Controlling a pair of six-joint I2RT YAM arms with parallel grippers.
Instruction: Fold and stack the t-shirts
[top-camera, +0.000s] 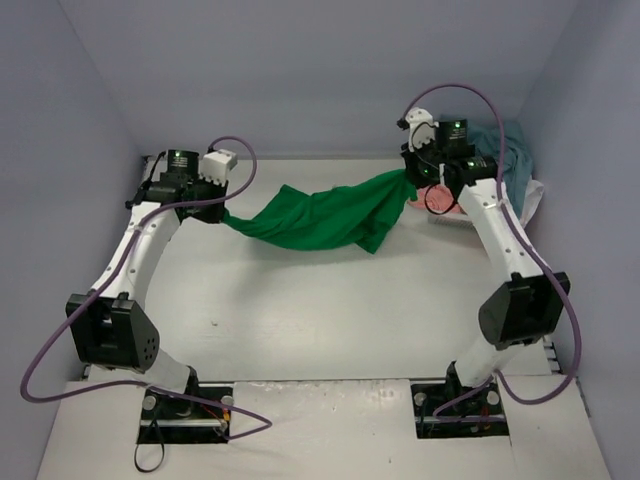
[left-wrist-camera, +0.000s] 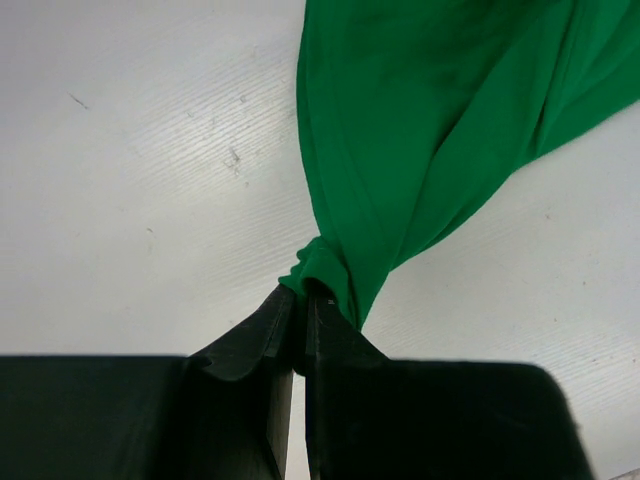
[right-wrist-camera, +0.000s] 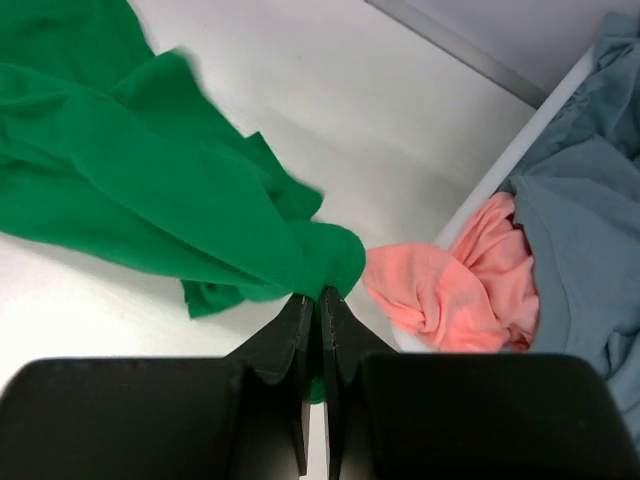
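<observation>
Plain bright green t-shirt (top-camera: 325, 213), salmon-pink shirt (right-wrist-camera: 455, 285), teal shirt (right-wrist-camera: 585, 200).

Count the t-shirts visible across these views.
3. The bright green cloth t-shirt is held at its ends by the left fingers and right fingers; the salmon pink cloth t-shirt and light blue cloth t-shirt sit bunched in the white basket, far right. More may be hidden underneath.

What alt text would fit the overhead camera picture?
A green t-shirt stretches between two robot grippers over a white table, the left gripper and right gripper each pinching an end. Teal and pink shirts lie heaped at the far right.
</observation>
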